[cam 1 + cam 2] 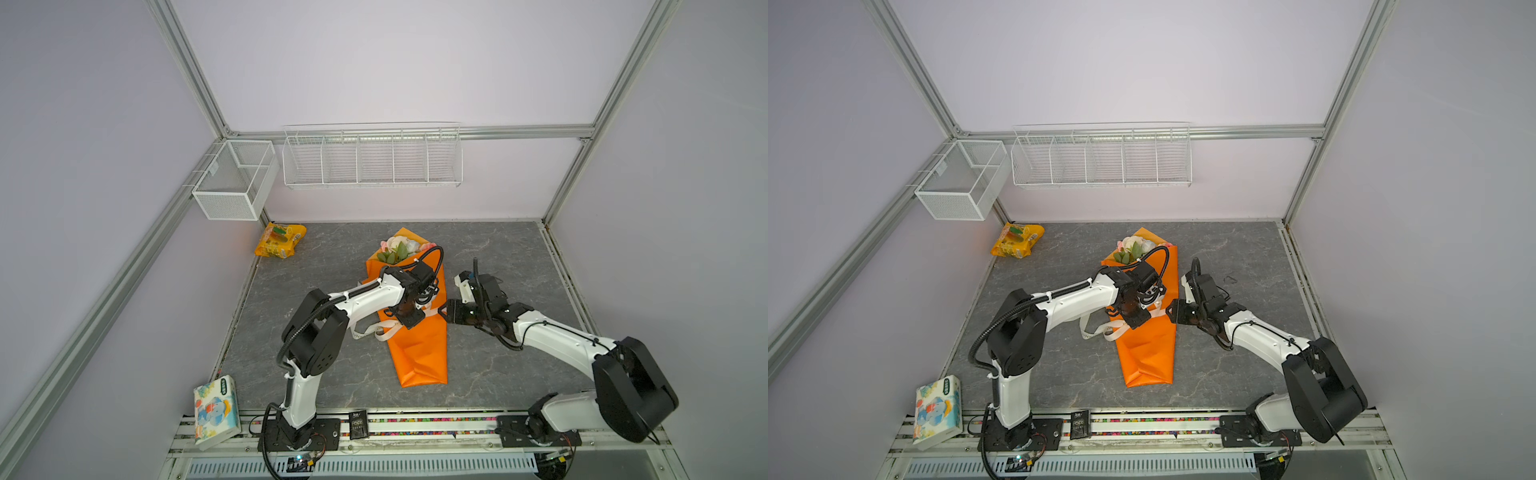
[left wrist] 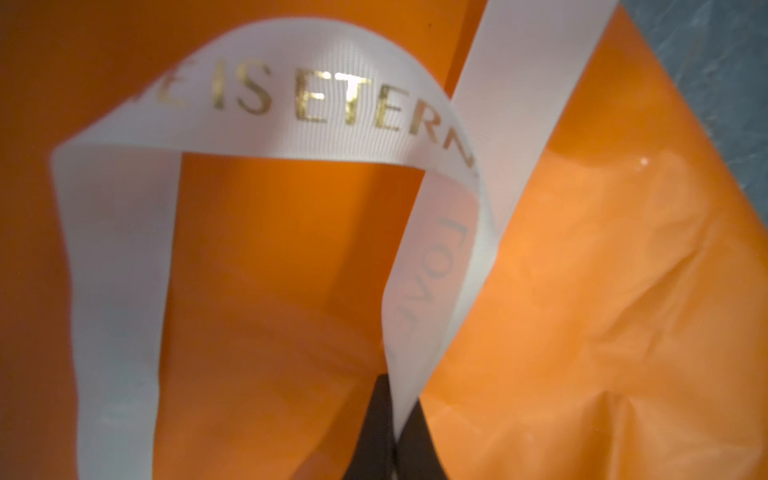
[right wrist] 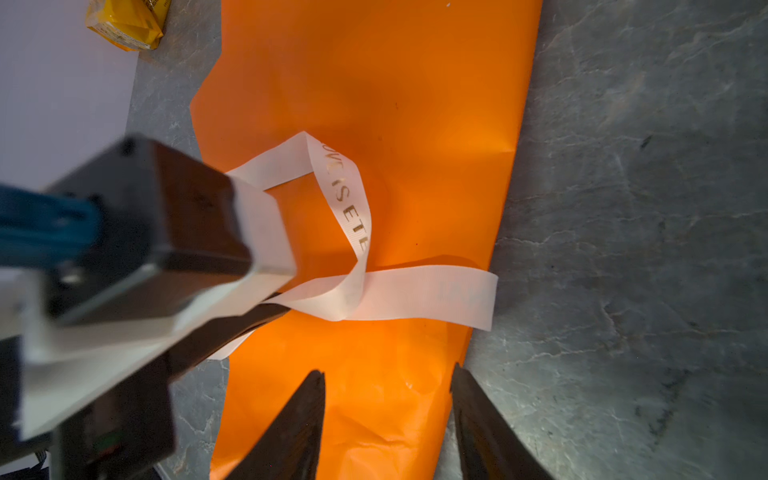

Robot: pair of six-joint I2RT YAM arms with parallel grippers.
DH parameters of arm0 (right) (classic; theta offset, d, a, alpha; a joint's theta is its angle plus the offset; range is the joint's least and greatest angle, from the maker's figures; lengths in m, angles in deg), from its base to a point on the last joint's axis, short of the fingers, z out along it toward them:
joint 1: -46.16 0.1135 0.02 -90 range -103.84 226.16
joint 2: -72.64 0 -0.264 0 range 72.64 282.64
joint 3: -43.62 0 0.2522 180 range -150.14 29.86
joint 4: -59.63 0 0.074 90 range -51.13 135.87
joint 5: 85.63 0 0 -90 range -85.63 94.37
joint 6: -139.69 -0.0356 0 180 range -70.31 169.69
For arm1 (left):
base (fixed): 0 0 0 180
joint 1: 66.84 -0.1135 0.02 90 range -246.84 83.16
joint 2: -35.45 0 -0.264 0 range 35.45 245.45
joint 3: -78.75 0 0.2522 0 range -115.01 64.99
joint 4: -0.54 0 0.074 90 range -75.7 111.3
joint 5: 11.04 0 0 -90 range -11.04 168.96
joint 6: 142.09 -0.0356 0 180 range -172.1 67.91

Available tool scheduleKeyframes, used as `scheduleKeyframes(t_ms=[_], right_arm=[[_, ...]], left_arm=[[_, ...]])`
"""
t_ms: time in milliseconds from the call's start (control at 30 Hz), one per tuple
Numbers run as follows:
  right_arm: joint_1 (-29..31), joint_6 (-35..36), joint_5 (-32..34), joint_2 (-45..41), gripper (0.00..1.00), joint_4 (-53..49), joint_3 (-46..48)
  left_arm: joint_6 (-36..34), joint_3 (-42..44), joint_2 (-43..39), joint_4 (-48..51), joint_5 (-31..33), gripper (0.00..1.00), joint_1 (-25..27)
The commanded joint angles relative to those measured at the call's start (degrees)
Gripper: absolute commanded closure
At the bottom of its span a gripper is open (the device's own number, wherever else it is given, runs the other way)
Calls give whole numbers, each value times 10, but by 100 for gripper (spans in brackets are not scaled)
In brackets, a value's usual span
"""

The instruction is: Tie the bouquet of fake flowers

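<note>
The bouquet of fake flowers [image 1: 419, 353] [image 1: 1148, 353] lies along the middle of the grey table in its orange paper wrap [image 3: 395, 104] [image 2: 270, 249]. Its pink, cream and white blooms [image 1: 397, 247] point to the far side. A white ribbon [image 2: 332, 95] [image 3: 415, 291] with gold letters loops over the wrap's middle and crosses itself. My left gripper [image 1: 409, 322] [image 2: 395, 415] is over the wrap, shut on one strand of the ribbon. My right gripper [image 1: 444, 311] [image 3: 386, 368] hovers open at the wrap's right edge, with nothing between its fingers.
A yellow-orange snack packet [image 1: 280, 240] lies at the far left corner of the table. A tissue pack [image 1: 216, 411] and a small black box [image 1: 358, 424] sit at the front rail. Two white wire baskets [image 1: 235, 178] [image 1: 372, 156] hang on the back walls.
</note>
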Motion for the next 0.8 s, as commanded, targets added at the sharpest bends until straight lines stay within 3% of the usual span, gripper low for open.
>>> scheduleKeyframes(t_ms=[0,167,267,367,767], right_arm=[[-2,0,-12,-19,52,30,13],[-13,-15,-51,-14,55,80,9],[-24,-45,-62,3,65,121,3],[-37,-67,-115,51,74,183,-16],[-55,-72,-288,260,75,278,-149]], left_arm=[[13,12,-48,-9,-1,100,4],[22,18,-68,-5,-6,100,4],[23,24,-76,-11,3,100,4],[22,21,-80,-12,3,100,3],[28,25,-97,-33,23,99,3]])
